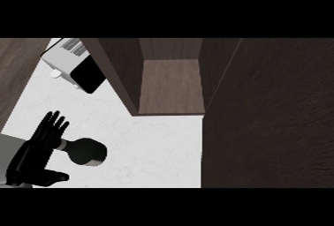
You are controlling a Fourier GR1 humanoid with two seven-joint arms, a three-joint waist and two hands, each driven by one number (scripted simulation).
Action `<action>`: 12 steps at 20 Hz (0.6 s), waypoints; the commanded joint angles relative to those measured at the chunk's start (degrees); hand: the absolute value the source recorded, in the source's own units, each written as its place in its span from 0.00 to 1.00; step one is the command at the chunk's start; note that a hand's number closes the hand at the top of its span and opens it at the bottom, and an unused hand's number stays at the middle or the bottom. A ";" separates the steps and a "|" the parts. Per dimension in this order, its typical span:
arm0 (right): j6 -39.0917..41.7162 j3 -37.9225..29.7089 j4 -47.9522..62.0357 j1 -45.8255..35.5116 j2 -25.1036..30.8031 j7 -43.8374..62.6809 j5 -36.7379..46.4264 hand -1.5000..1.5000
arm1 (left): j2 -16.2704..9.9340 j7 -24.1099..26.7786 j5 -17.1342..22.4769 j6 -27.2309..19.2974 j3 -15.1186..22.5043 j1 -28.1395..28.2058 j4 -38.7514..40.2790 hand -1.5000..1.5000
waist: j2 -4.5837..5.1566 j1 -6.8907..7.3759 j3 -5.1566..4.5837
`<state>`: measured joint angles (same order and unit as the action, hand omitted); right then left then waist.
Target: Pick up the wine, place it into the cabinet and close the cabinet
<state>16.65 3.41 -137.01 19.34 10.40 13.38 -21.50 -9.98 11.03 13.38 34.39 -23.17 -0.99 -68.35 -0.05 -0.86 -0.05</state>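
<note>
A dark wine bottle stands on the white counter at the lower left, seen from above as a round black body with a short neck. My left hand stands just left of it with straight fingers pointing up, the thumb low toward the bottle, and nothing held. The open cabinet shows a brown shelf at the upper middle. Its open door fills the right side as a large dark panel. My right hand does not show.
A toaster with a black side sits at the upper left on the counter, next to the cabinet's left wall. A dark wood strip runs along the far left edge.
</note>
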 commanded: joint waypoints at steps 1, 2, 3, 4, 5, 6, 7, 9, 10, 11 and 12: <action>-0.70 1.31 -10.97 4.59 -0.25 4.32 -4.76 0.00 | -0.97 5.15 -0.05 3.02 -0.67 -1.60 8.52 0.00 | 0.00 -0.15 -0.03; -0.68 0.23 -9.45 3.81 -0.41 3.16 -5.04 0.00 | -0.68 7.68 -0.99 4.23 -0.19 -1.38 11.22 0.00 | 0.04 -0.15 -0.04; -0.02 -1.53 -7.40 2.39 -0.08 2.29 -5.55 0.00 | -1.60 5.02 -0.52 3.45 -0.06 -4.00 12.70 0.00 | 0.05 0.08 0.00; -1.82 4.17 -10.28 3.71 -2.70 2.87 -1.47 0.00 | 0.07 7.19 -2.42 2.93 1.25 -2.50 11.79 0.00 | -0.01 0.02 -0.02; -2.70 2.91 -10.11 2.70 -2.15 3.98 -2.09 0.00 | -1.85 6.61 -1.52 4.70 0.93 -5.38 14.73 0.00 | 0.04 0.02 -0.02; -0.44 -2.99 -7.51 0.51 0.86 4.13 -8.15 0.00 | -2.07 7.96 -1.91 5.05 0.95 -4.12 15.17 0.00 | 0.05 0.31 0.01; -0.58 -0.24 -10.16 3.89 -0.50 3.54 -4.89 0.00 | -1.44 8.92 -3.06 3.90 1.39 -5.17 17.00 0.00 | 0.01 0.02 0.00; -0.16 1.61 -8.77 3.69 -1.31 1.98 -1.65 0.00 | 1.04 10.47 -4.43 1.30 2.41 -7.06 19.25 0.00 | 0.01 -0.05 0.00; -4.06 1.90 -9.65 -2.33 -0.84 6.96 -3.04 0.00 | -1.03 14.26 -4.96 2.99 1.15 -9.14 24.57 0.00 | 0.21 -0.02 -0.10; -1.27 1.24 -10.99 4.12 -1.04 4.05 -5.46 0.00 | -2.37 12.28 -2.09 6.01 0.07 -8.00 24.49 0.00 | 0.02 -0.26 -0.03; -3.12 2.81 -12.97 2.13 -0.61 7.13 -3.60 0.00 | -0.90 14.40 -3.46 4.76 0.84 -8.30 25.36 0.00 | 0.05 -0.19 -0.07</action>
<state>16.06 5.46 -137.10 18.94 9.22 13.96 -21.77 -11.16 21.91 10.41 38.35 -22.26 -7.44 -48.37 0.01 -0.93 -0.09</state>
